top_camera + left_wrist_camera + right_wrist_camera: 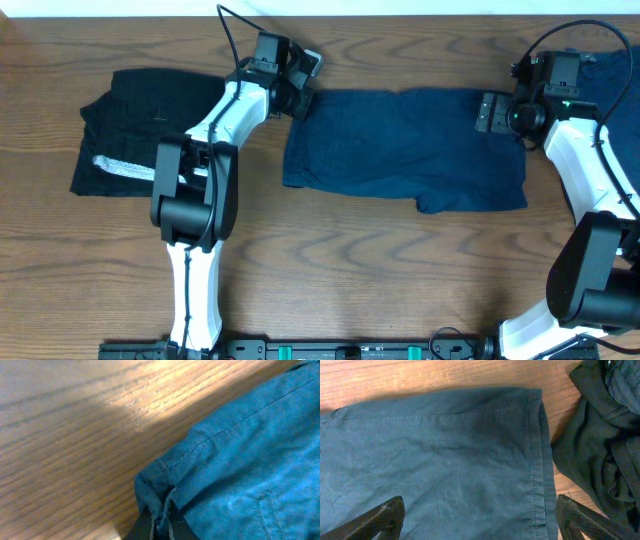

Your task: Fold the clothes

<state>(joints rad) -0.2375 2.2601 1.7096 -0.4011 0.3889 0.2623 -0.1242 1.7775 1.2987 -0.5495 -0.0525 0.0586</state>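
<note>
The clothes lie in three lots across the table. The one we are working on is the navy garment, spread flat in the middle with its long edges running left to right. We judge that it lies open like this so both far corners can be taken together and carried over for a first fold.

At its far left corner the left gripper is clamped shut on the cloth. Our left wrist view shows the hemmed corner bunched up and nipped between the fingertips. The right gripper hangs over the far right corner with its jaws spread wide and holding nothing. One finger is above the cloth and the other is out past the side hem. We cannot tell whether either finger touches the fabric.

As we read it, one corner is secured and the other is not yet gripped. Lifting now would likely drag the garment askew.

Further left lies a black garment with a whitish-grey band. It looks already folded and set aside, clear of the working area. At the far right a dark heap waits just beside the navy hem. It is close enough that we would watch the outer finger does not catch it when closing.
</note>
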